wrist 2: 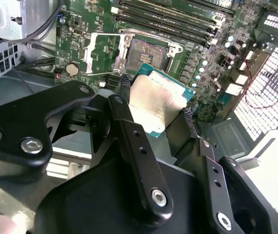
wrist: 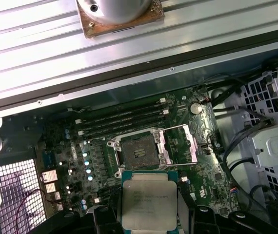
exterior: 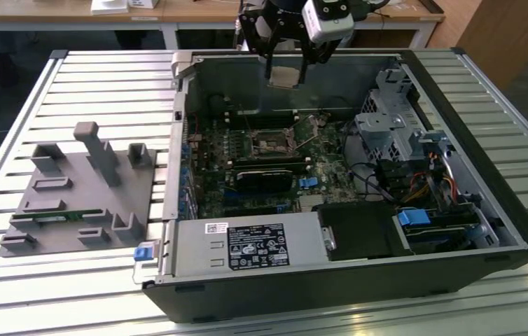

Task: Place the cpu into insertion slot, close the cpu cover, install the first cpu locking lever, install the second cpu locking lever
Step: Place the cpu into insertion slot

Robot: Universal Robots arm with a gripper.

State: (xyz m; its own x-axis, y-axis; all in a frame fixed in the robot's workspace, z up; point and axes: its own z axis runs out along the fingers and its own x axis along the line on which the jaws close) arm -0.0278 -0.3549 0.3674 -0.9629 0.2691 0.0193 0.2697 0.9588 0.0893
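Silver-grey and flat, the cpu is clamped between the fingers of the gripper. It is suspended above the green motherboard, near the insertion slot but clear of it. The slot's pin field is exposed, and the cpu cover lies swung open beside it. Judged status: no step completed. Seating, cover closure and both locking levers remain.

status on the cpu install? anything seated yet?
Nothing is finished yet. In hand: the gripper holds the cpu between its fingers, above the board in both wrist views. The insertion slot is bare, with its pin field exposed. The cpu cover lies flipped open beside it. Seating, closing and locking are all not yet done.
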